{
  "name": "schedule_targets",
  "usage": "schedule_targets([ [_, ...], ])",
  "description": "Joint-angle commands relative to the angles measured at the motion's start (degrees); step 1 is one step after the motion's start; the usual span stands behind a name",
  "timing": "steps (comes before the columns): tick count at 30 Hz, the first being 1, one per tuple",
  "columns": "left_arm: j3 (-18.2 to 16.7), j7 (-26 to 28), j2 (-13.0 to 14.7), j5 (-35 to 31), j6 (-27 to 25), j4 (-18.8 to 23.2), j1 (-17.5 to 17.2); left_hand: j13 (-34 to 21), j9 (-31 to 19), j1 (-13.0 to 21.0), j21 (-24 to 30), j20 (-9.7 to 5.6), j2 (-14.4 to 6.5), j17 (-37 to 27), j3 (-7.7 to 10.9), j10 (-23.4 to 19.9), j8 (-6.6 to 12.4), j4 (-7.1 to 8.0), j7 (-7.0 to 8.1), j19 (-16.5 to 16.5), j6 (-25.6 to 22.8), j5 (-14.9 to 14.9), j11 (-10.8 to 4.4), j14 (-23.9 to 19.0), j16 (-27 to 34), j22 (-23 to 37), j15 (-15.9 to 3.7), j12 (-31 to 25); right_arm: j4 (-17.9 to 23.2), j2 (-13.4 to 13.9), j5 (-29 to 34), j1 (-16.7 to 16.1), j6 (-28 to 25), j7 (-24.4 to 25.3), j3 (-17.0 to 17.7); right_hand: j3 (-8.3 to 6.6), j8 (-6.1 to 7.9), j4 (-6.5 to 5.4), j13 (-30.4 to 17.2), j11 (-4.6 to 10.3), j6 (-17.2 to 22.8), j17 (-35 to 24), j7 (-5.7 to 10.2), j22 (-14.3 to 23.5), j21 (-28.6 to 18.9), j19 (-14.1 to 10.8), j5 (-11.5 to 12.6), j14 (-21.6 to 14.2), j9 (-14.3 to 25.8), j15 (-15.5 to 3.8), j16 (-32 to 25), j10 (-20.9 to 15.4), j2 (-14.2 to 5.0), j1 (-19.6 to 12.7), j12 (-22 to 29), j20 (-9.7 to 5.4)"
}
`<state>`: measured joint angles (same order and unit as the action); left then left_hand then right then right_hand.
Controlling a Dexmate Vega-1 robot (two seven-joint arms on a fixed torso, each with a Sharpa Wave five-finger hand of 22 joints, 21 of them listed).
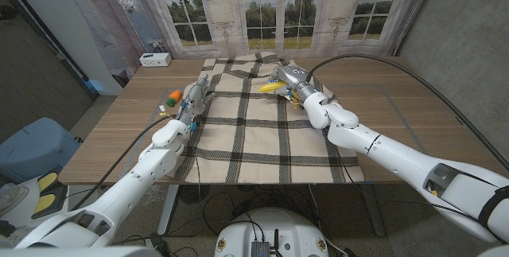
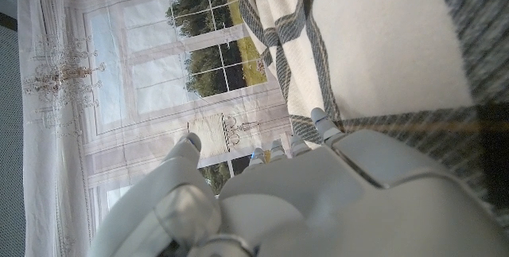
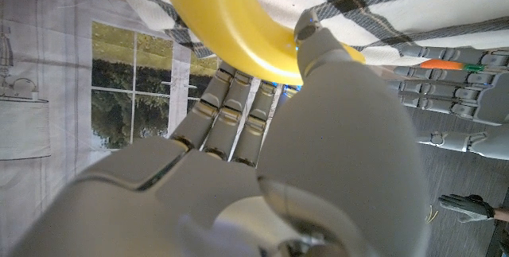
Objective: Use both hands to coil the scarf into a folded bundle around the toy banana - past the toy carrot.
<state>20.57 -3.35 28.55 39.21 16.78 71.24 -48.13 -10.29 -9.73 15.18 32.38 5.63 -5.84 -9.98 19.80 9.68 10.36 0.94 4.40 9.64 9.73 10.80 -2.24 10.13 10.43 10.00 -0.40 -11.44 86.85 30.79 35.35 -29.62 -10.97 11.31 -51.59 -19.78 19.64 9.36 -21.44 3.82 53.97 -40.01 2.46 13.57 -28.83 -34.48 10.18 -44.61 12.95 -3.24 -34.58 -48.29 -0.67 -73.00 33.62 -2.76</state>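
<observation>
One scarf, one toy banana, one toy carrot, two hands.

The toy banana is partly covered by the right hand in the head view, and its ends run past the right wrist picture's edge; the scarf hides the left hand's fingertips; the right hand grips the banana, and the left hand grips nothing.

**Scarf and carrot on the table, banana in the right hand**

The cream scarf with dark plaid stripes lies spread flat across the wooden table. The yellow toy banana is held in the right hand above its far part. The orange toy carrot lies beside the scarf's left edge.
</observation>
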Motion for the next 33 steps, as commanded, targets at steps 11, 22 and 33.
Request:
schedule_targets([
  [11,0.41,-0.71,-1.12,0.0,-0.29,-3.11,2.24,-0.28,-0.22,-0.08,-0.54,0.32,-0.56,-0.15,0.15,7.35,0.0,-0.23,0.36,5.46,2.99,0.31,0.22,6.56,0.21,0.25,0.32,-0.11,-6.32,-3.13,-6.88,5.73,0.8,-15.56,-2.08,-0.5,-5.95,-6.17,4.4,-1.66,-5.58,7.39,2.4,-2.2,-1.9,2.46,0.07,4.77,-1.57,-7.45,11.62,9.78,-7.45,4.99,-8.84,2.04],
  [22,0.78,-1.34,-1.18,-0.34,-0.52,-3.89,3.22,-0.29,-0.22,-0.08,-0.8,0.33,-0.59,-0.15,0.16,7.37,-0.02,-0.32,0.41,5.42,3.06,0.31,0.22,6.59,0.2,0.26,0.35,-0.1,-5.59,-2.28,-8.88,6.14,-0.73,-17.85,-2.13,-0.22,-9.14,-6.46,6.46,-2.42,-13.42,10.56,3.07,-2.86,-1.9,4.03,0.32,9.24,-1.92,-6.18,16.68,15.41,-5.47,9.52,-13.71,2.9],
  [33,1.28,-0.7,0.51,-2.05,-1.14,-1.89,2.8,-0.29,-0.22,0.0,-1.19,0.8,-0.5,-0.13,0.15,7.54,-0.06,-0.53,0.49,5.56,3.22,0.27,0.24,6.5,0.21,0.26,0.7,-0.03,-1.88,-0.53,-9.28,5.02,-2.97,-18.73,-1.8,1.26,-9.59,-6.99,7.35,-2.59,-17.57,11.56,3.08,-3.03,-1.7,4.66,0.6,11.15,-2.04,-5.24,18.53,18.07,-3.08,13.37,-16.11,3.8],
])
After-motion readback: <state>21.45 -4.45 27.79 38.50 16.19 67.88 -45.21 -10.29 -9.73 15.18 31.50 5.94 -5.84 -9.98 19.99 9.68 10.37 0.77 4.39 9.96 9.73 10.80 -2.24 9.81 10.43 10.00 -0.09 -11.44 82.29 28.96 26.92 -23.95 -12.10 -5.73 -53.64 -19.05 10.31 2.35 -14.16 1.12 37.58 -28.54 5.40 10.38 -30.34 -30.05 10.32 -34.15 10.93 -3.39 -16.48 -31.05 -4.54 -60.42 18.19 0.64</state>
